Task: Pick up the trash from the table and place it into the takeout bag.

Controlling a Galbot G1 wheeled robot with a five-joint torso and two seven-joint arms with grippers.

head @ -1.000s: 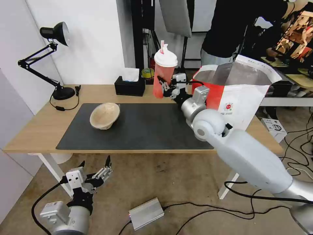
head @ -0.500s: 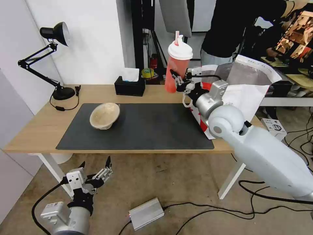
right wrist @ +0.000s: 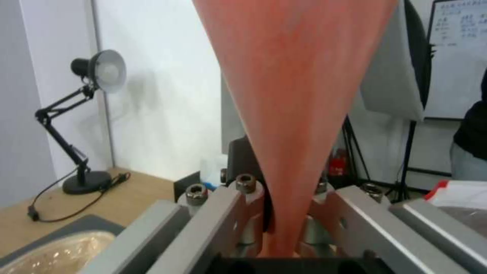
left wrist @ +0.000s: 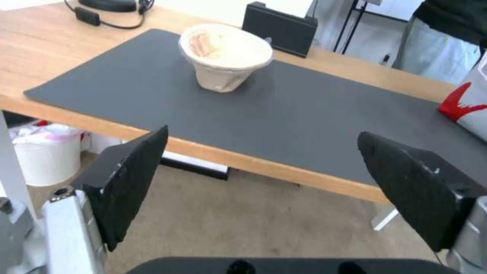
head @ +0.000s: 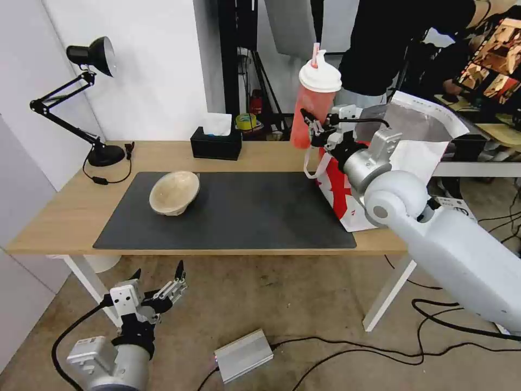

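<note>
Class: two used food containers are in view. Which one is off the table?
The red drink cup: the right hand holds it in the air beside the takeout bag. The beige paper bowl sits upright on the mat.

Bowl (head: 174, 192) on mat (head: 244, 217), left of bag (head: 391, 163)

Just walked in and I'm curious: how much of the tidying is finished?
Partway. The right gripper holds the red drink cup in the air beside the takeout bag, not yet inside. The beige paper bowl sits on the table's grey mat. The left gripper hangs open in front of the table edge.
</note>
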